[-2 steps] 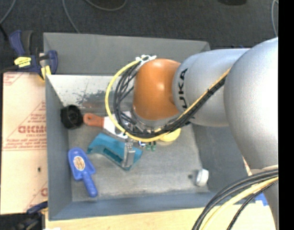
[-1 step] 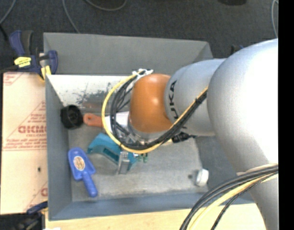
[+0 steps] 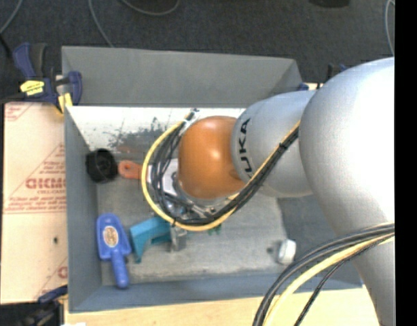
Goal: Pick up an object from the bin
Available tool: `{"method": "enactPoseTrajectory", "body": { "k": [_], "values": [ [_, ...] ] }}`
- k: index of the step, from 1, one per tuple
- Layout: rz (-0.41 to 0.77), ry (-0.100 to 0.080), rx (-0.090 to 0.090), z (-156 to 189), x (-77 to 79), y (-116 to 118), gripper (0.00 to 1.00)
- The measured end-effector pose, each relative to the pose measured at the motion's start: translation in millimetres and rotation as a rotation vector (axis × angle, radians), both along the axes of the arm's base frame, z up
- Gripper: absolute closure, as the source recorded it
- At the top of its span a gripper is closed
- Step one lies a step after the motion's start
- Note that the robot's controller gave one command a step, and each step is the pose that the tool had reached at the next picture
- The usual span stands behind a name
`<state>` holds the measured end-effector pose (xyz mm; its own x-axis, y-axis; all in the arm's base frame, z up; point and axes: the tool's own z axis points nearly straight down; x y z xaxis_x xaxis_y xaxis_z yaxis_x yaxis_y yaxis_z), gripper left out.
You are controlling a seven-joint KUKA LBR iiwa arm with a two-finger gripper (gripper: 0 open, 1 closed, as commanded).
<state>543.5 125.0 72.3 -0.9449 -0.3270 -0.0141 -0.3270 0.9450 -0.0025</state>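
Hand [image 3: 176, 239] by teal block [image 3: 149, 233], grip unclear | grey bin [image 3: 225, 255] floor | dark carpet [image 3: 195, 26] around

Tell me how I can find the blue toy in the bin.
Look in the lower-left corner of the grey metal bin. There lies the dark blue plastic paddle-shaped toy, left of a teal plastic block. It alone has a round yellowish badge on it.
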Motion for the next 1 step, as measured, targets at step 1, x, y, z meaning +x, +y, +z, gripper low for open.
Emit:
{"method": "enactPoseTrajectory", "body": {
  "k": [1],
  "values": [
    [-0.001,0.000,0.000,0.0,0.0,0.0,1.00]
  ]
}}
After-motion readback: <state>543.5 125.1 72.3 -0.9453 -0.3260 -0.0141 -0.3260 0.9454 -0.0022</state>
